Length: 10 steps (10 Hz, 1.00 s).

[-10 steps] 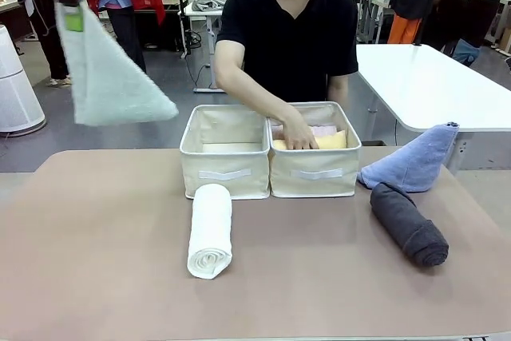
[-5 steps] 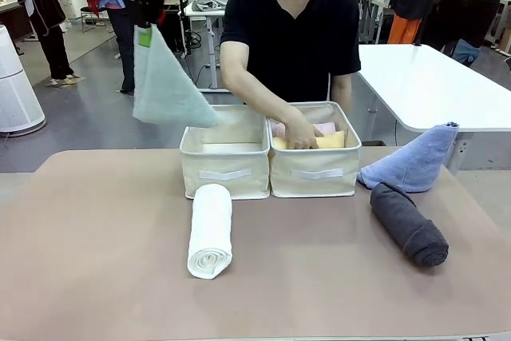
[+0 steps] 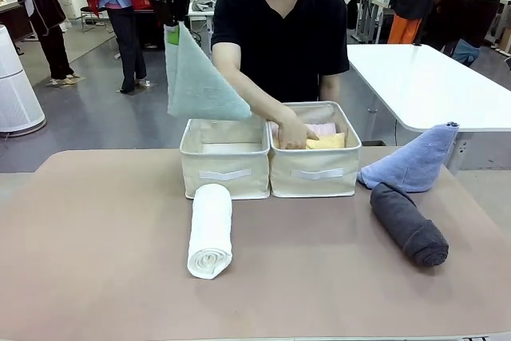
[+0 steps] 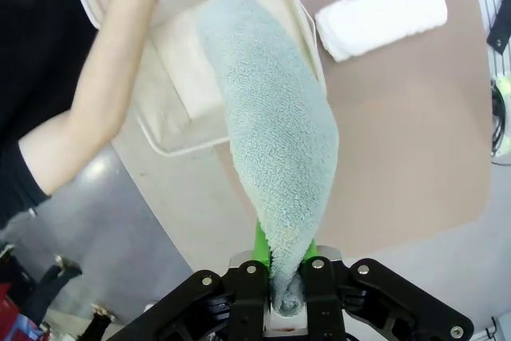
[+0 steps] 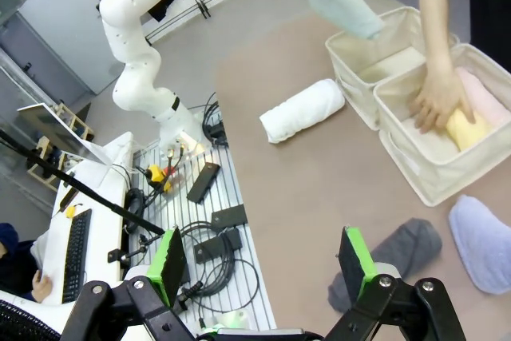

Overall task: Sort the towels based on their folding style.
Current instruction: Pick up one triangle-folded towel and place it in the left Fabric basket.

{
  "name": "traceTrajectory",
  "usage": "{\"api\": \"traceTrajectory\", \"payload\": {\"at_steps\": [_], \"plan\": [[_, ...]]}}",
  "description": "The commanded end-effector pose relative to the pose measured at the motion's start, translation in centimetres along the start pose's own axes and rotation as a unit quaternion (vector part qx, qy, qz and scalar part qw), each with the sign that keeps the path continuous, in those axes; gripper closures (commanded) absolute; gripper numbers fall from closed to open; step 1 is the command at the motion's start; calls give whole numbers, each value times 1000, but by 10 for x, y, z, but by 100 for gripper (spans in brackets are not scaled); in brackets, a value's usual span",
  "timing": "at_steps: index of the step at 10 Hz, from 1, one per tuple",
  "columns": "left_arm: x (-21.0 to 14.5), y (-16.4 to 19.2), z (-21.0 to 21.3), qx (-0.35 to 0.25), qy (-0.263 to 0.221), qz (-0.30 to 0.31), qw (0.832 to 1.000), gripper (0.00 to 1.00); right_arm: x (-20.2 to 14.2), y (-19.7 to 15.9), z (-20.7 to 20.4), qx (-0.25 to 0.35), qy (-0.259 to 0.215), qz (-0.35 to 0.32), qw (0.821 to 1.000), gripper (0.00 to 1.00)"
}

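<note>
The left gripper (image 3: 172, 28) hangs high above the far left of the table (image 3: 104, 237), fingers pointing down, jaws clamped on the narrow tip of the mint towel (image 3: 200, 81). The towel dangles free in the air, tip up and wide end down, its long axis steep and leaning down to the right. Its lower edge is just above the far rim of the left basket (image 3: 225, 173). In the left wrist view the towel (image 4: 275, 117) runs straight out from the closed gripper (image 4: 286, 293) toward that basket (image 4: 180, 129).

The right gripper (image 5: 263, 269) is held high over the near right, jaws spread wide and holding nothing.

A person's hand (image 3: 295, 135) reaches into the right basket (image 3: 315, 175), resting on the yellow towel (image 3: 334, 141), with the pink towel (image 3: 323, 128) just behind.

The white roll (image 3: 211, 229) lies on the table near the left basket, its axis running near to far. The grey roll (image 3: 409, 225) lies at the right, angled. The blue cone (image 3: 415, 161) is just behind it, tip pointing up and right.
</note>
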<state>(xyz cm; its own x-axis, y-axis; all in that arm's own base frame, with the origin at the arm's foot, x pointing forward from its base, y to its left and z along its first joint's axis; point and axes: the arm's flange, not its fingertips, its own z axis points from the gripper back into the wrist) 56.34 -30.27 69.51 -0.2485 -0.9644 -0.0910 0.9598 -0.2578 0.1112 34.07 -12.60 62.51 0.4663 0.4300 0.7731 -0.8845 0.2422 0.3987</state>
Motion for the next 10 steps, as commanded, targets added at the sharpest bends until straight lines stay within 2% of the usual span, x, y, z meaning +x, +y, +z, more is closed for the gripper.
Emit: {"api": "traceTrajectory", "payload": {"at_steps": [1, 3, 6, 10], "plan": [[5, 6, -13, 8, -35, -23, 999, 85, 0, -1, -1, 8, -16, 10, 1000, 0], [6, 5, -41, 17, -31, -23, 999, 85, 0, -1, -1, 8, -16, 10, 1000, 0], [13, 8, -76, 3, -19, -76, 997, 85, 0, -1, -1, 8, -16, 10, 1000, 0], [15, -9, -133, -43, -19, -95, 994, 85, 0, -1, -1, 8, -16, 10, 1000, 0]]}}
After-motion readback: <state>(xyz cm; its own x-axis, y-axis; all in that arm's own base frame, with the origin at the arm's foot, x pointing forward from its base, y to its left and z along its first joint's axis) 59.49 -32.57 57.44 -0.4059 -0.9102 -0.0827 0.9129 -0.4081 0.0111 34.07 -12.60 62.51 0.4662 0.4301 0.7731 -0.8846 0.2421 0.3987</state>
